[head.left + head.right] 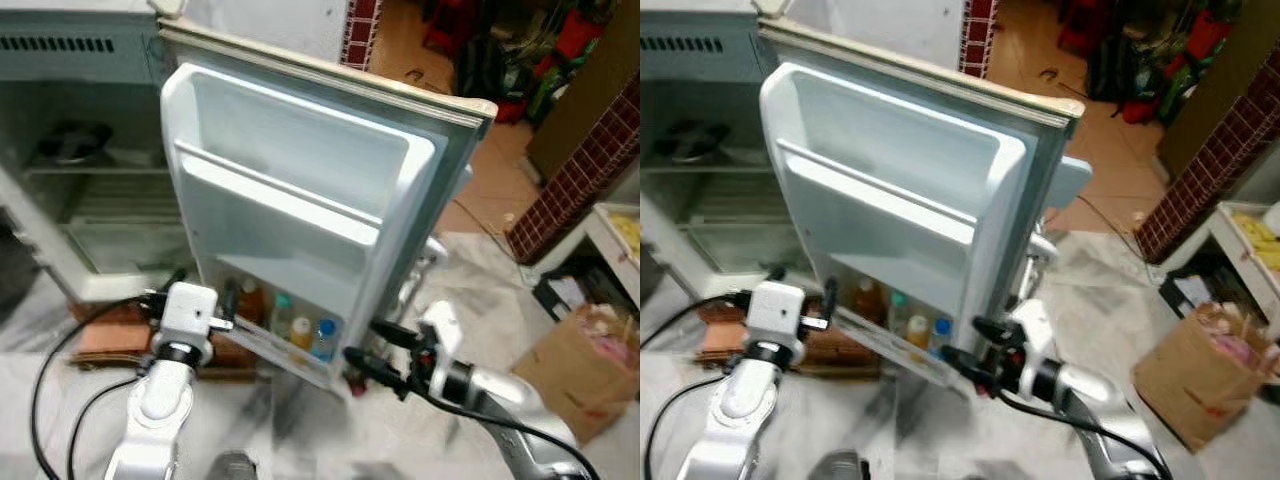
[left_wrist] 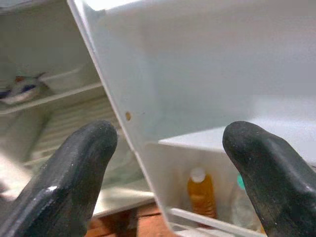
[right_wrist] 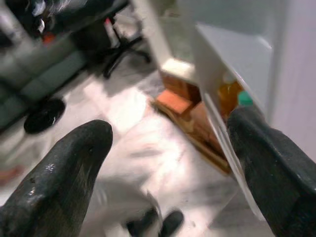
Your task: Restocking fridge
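Left eye view: fridge door (image 1: 300, 190) open; bottom door shelf (image 1: 290, 352) holds bottles (image 1: 300, 330). Left gripper (image 1: 205, 300) at 8 o'clock, right gripper (image 1: 375, 350) at 5 o'clock, both spread, empty.

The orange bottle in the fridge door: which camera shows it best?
The left wrist view: the orange bottle stands near, with white cap, behind the rail. Both eye views show it small; the right wrist view blurs it.

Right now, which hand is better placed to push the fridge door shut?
Probably the right hand: it sits open at the fridge door's outer free edge. The left hand faces the shelf side.
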### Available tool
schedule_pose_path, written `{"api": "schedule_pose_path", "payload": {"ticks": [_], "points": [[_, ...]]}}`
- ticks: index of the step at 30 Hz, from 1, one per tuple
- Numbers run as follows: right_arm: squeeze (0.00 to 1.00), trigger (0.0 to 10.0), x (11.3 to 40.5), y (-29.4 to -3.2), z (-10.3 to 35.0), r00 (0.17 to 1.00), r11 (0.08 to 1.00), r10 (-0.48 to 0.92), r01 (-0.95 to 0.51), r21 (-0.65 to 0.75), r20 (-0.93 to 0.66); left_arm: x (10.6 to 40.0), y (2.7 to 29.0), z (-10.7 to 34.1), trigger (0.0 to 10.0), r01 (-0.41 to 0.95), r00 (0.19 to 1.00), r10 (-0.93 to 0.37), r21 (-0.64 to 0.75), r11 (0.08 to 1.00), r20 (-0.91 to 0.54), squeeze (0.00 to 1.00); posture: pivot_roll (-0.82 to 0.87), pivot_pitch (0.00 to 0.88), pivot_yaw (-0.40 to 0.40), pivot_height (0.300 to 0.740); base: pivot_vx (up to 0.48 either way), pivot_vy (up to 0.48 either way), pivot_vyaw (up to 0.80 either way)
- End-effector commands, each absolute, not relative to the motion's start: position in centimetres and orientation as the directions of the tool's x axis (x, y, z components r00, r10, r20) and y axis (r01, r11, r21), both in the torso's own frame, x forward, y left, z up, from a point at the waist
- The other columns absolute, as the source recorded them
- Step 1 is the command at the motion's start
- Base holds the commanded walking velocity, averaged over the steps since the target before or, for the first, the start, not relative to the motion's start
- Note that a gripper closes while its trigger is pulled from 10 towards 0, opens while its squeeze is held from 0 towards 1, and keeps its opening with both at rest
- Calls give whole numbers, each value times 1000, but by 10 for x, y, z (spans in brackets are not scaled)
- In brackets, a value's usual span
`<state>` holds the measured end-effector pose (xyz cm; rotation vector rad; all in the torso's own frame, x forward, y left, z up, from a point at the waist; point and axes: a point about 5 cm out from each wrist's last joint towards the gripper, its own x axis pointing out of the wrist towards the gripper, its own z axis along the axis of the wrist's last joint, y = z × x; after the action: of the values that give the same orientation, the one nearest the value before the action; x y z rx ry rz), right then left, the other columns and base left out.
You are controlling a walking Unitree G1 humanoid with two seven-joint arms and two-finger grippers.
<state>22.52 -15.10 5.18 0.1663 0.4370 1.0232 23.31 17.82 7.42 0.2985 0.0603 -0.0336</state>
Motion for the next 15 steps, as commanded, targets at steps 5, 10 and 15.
{"api": "schedule_pose_path", "payload": {"ticks": [5,10,15], "points": [[0,10000,250,-179,49,567,648,736,-749,140,-371,227,176,74,10000,29,997,-8,305,952,-73,0,134,55,-57,740,0,-112,0],[0,10000,275,-187,65,704,741,643,-672,11,-302,215,192,64,10000,-59,986,99,273,960,-137,0,146,57,-59,740,0,0,291],[0,10000,298,-198,82,852,861,481,-503,-71,-207,202,202,49,10000,-66,962,126,243,968,-243,0,158,55,-63,740,0,0,781]]}}
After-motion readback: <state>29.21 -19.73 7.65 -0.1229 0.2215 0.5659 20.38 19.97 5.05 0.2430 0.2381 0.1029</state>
